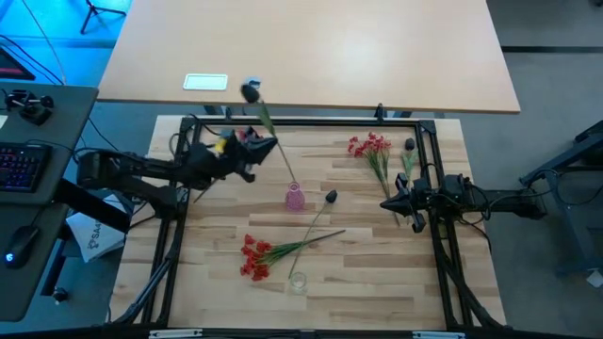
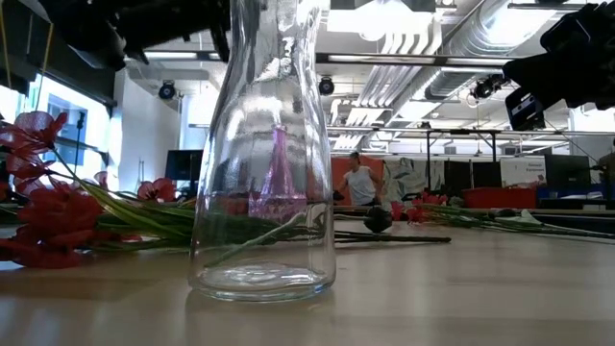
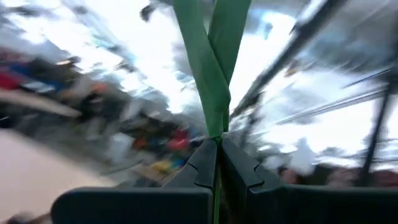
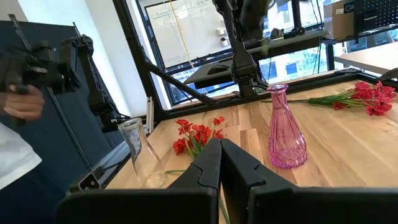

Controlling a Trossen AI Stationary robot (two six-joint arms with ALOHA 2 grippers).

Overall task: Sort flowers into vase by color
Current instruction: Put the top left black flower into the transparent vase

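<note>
My left gripper [image 1: 259, 149] is raised near the table's far-left part and shut on a dark-bloomed flower [image 1: 251, 91]. That flower's stalk slants down to the mouth of the pink vase [image 1: 295, 196]; whether its end is inside, I cannot tell. My right gripper [image 1: 388, 204] hovers shut at the right, beside the stalk ends of a red bunch [image 1: 369, 146] and a dark bloom [image 1: 410, 144] lying on the table. Another dark bloom [image 1: 331, 197] lies mid-table. Another red bunch lies by the clear vase [image 1: 298, 281], which stands near the front edge. My left gripper pinches the flower's green stalk [image 3: 217, 127] between its two fingers, just below two long leaves [image 3: 205, 62]. It comes at the stalk roughly level from the table's left, fingers across it. The flower is lifted off the table and tilted, its bloom up toward the far edge.
A black frame rail [image 1: 311, 122] borders the wooden table top on the far, left and right sides. The clear vase [image 2: 264, 144] stands close to the low camera. A dark bloom lies between the pink vase and my right gripper. A person's hand [image 4: 22, 102] shows beyond the table.
</note>
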